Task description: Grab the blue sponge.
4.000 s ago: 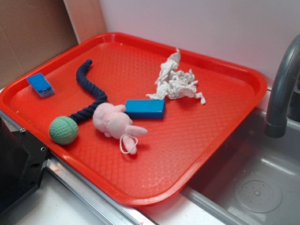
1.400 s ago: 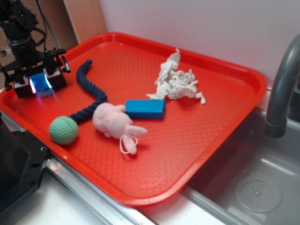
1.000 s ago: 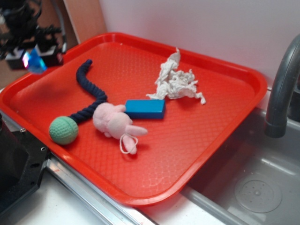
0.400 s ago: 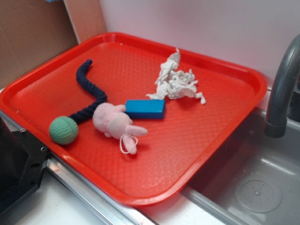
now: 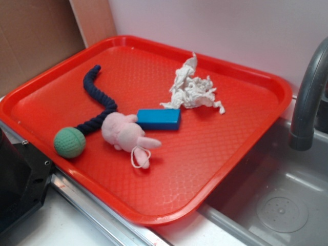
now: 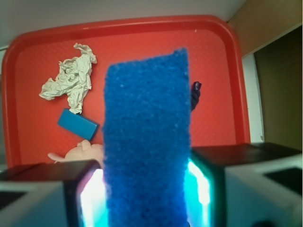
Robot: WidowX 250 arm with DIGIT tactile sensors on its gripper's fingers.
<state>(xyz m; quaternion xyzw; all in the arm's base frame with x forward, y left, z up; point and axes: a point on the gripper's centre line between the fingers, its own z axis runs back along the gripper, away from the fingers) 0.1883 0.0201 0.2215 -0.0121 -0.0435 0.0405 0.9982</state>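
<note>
Blue sponge (image 6: 147, 146) upright between end effector (image 6: 144, 194) fingers

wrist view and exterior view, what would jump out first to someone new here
In the wrist view, a rough bright-blue rectangular sponge fills the centre, clamped upright between the gripper fingers, high above the red plastic tray. In the exterior view, the tray holds a pink plush bunny, a green knitted ball and crumpled white paper.

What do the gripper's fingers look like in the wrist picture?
Only the wrist view shows the gripper; the exterior view has no arm in it. The fingers are blocky, with pale grey-white faces and black upper parts. Their inner pads glow cyan-white. No cables or markings can be seen.
</note>
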